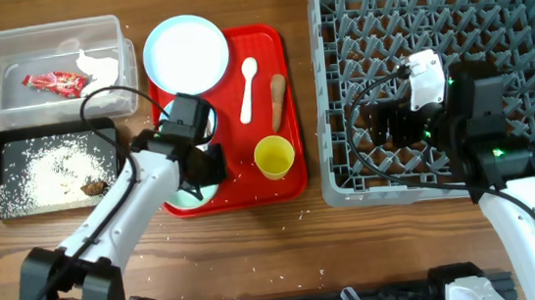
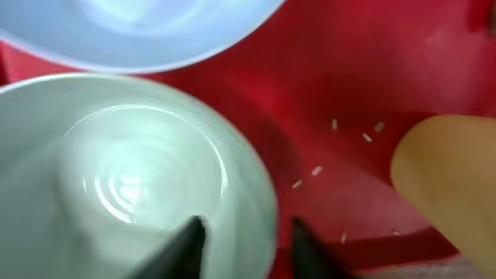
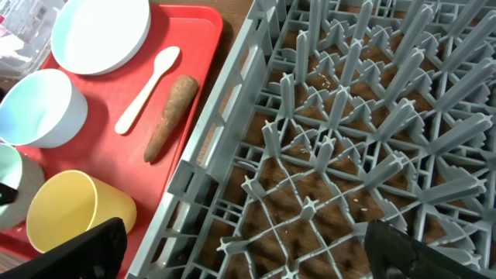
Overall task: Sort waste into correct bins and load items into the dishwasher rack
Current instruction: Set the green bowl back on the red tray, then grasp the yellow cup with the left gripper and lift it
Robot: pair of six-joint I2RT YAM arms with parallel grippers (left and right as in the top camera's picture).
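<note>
1. Left gripper [image 2: 244, 248] is down over the mint bowl [image 2: 132, 178], which sits at the near-left corner of the red tray [image 2: 349, 77]. The jaws are spread and straddle the rim, one finger [image 2: 184, 246] inside the bowl and the other outside on the tray side. Nothing is pinched yet.
2. To do it well, I'd say sink a touch deeper so the pads bite wall rather than just the lip, then close squarely. A thin rim like this looks likely to twist out of a shallow pinch.
3. It's tight in there. The white bowl [image 2: 139, 31] is just beside it toward the tray's middle, and the cup [image 2: 449, 178] is near on the outer finger's side, so lift straight up before swinging away.
4. Loose rice grains lie on the tray between the bowl and the cup.
5. The left arm reaches in from the tray's near-left side, wrist pitched steeply down.
6. Right gripper [image 3: 248, 252] hangs over the rack [image 3: 349, 116] just beyond the tray's right edge, claw wide apart and empty.
7. The sausage [image 3: 170, 116] lies on the tray beside the spoon [image 3: 147, 77], unsorted.
</note>
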